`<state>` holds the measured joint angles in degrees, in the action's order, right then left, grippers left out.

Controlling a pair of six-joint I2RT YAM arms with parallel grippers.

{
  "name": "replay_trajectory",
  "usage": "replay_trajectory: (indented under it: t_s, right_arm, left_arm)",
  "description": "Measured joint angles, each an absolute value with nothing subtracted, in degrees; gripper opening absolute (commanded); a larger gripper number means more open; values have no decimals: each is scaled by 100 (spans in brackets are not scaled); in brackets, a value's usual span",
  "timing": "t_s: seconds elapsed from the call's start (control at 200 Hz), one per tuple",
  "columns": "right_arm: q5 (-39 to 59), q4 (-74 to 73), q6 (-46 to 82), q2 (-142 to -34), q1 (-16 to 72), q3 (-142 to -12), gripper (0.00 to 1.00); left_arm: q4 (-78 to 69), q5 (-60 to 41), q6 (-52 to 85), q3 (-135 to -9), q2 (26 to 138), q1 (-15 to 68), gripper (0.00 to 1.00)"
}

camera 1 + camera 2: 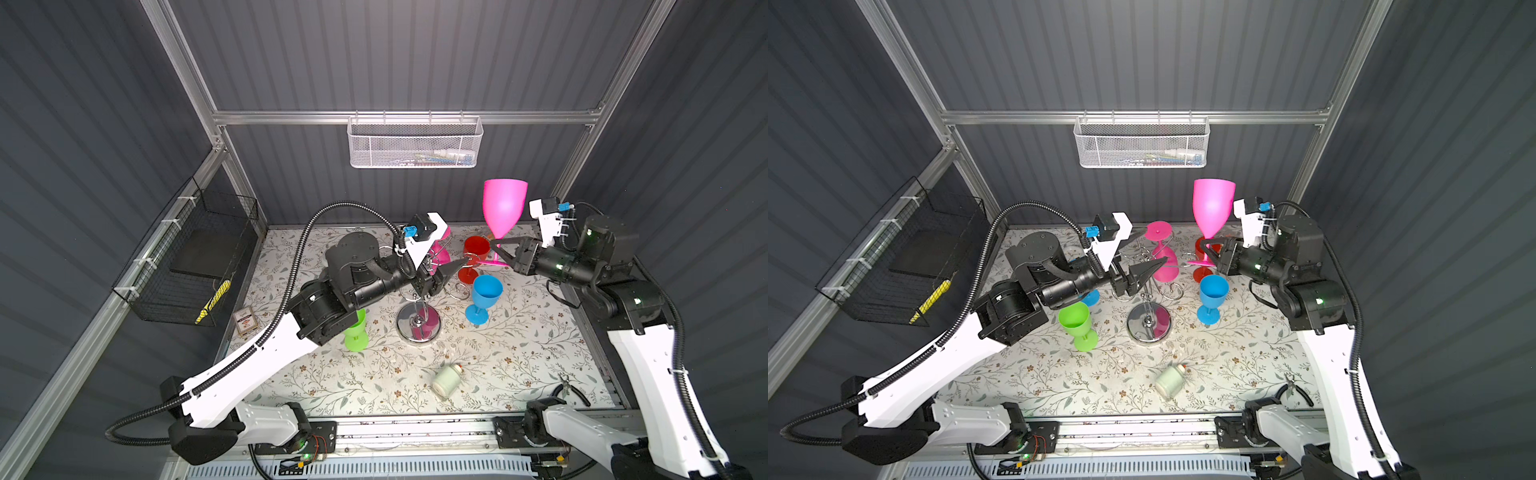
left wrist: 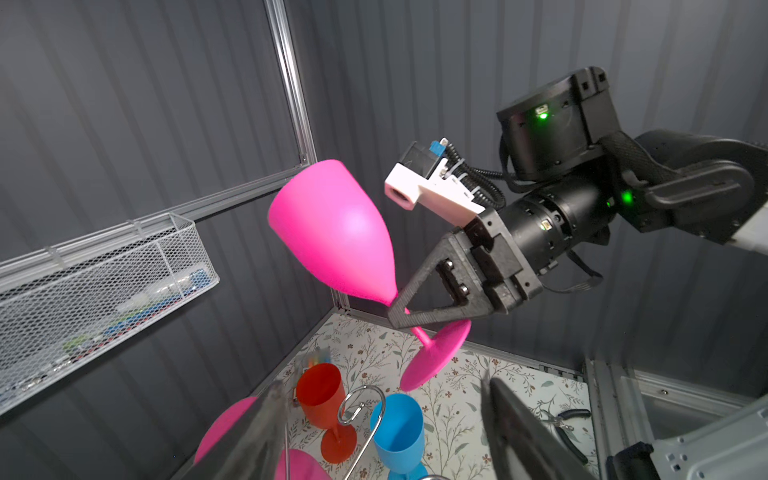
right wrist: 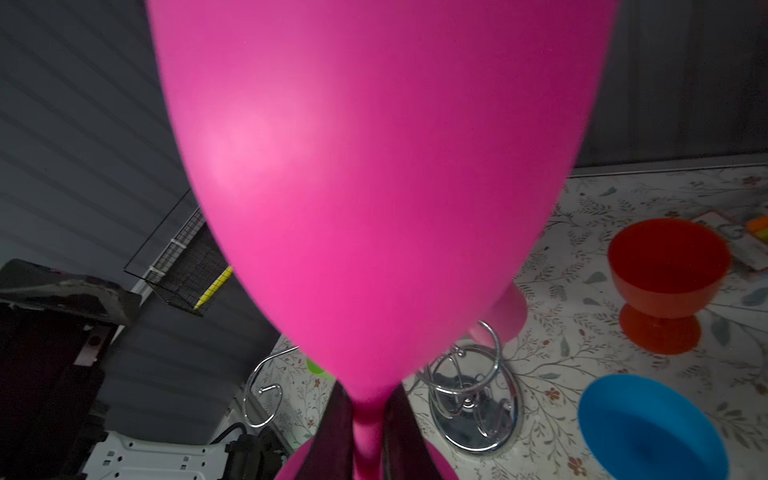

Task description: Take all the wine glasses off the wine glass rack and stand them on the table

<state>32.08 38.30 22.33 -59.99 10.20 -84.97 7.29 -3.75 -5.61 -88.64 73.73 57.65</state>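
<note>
My right gripper [image 1: 498, 252] is shut on the stem of a pink wine glass [image 1: 505, 208], which it holds upright, bowl up, above the table's far right. The stem sits between the dark fingers [image 3: 332, 419] in the right wrist view. The chrome wine glass rack [image 1: 1149, 324] stands mid-table on its round mirror base. A second pink glass [image 1: 1163, 266] hangs upside down from one of its scroll arms. My left gripper [image 2: 382, 415] is open and empty over the rack's arms, apart from the held glass [image 2: 332, 232].
On the floral table stand a red glass [image 1: 476, 249], a blue glass [image 1: 486, 291] and a green glass [image 1: 356, 328]. A white bottle [image 1: 446, 380] lies near the front and pliers [image 1: 571, 386] at the front right. A black wire basket [image 1: 195, 257] hangs on the left wall.
</note>
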Motion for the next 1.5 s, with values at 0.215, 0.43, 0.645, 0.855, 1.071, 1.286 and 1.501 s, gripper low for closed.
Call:
replay_trajectory:
  t_s: [0.215, 0.43, 0.645, 0.855, 1.071, 1.286, 1.501]
  right_arm:
    - [2161, 3852, 1153, -5382, 1017, -8291, 0]
    - [1306, 3820, -156, -4880, 1039, -7876, 0]
    - [445, 3640, -1592, -4574, 1584, -7264, 0]
    - [-333, 3275, -2764, -4434, 2296, -6751, 0]
    - [-843, 2768, -3686, -4440, 2803, -6569, 0]
    - [-1135, 2316, -4495, -4449, 3262, -6425, 0]
    - [-1420, 2082, -5059, -4541, 3660, -6326, 0]
  left_arm:
    - [1026, -923, 696, -9376, 7669, 4908, 77]
    - [1374, -1800, 1782, -9885, 8149, 4298, 80]
    - [1992, -2543, 2322, -10753, 8635, 4307, 81]
    - [2318, -2899, 2624, -10847, 8720, 4307, 79]
    - [2668, -3100, 2711, -10881, 8947, 4307, 74]
    - [2917, -3118, 2709, -10879, 8989, 4307, 68]
    - [2952, -3116, 2716, -10857, 8989, 4307, 57]
